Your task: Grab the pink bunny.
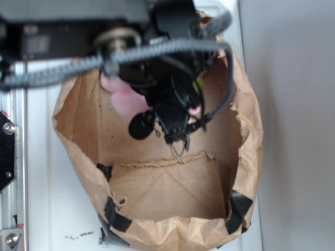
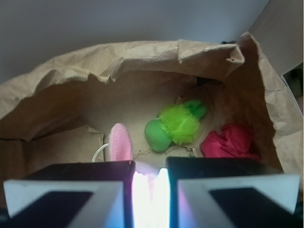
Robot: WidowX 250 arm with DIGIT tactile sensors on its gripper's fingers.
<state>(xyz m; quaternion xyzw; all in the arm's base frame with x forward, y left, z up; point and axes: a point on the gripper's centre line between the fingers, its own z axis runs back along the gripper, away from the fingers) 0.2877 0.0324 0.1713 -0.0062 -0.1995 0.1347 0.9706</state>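
The pink bunny (image 2: 119, 141) is squeezed between my fingers. One long pink ear sticks out past the left finger (image 2: 80, 172), with its thin white loop (image 2: 99, 153) beside it. The part in the gap glows washed-out pinkish white. My gripper (image 2: 149, 167) is shut on it, inside the brown paper bag (image 2: 57, 90). In the exterior view the black gripper (image 1: 175, 137) hangs within the bag's opening, with pink plush of the bunny (image 1: 127, 101) showing at its left and a small pink bit at its right.
A fuzzy lime-green plush toy (image 2: 175, 127) and a red wrinkly cloth ball (image 2: 229, 141) lie on the bag's floor beyond my fingers. The bag's crumpled walls (image 1: 250, 130) surround the gripper. Black tape patches (image 1: 238, 206) mark the bag's near rim. A metal rail (image 1: 11, 157) runs at the left.
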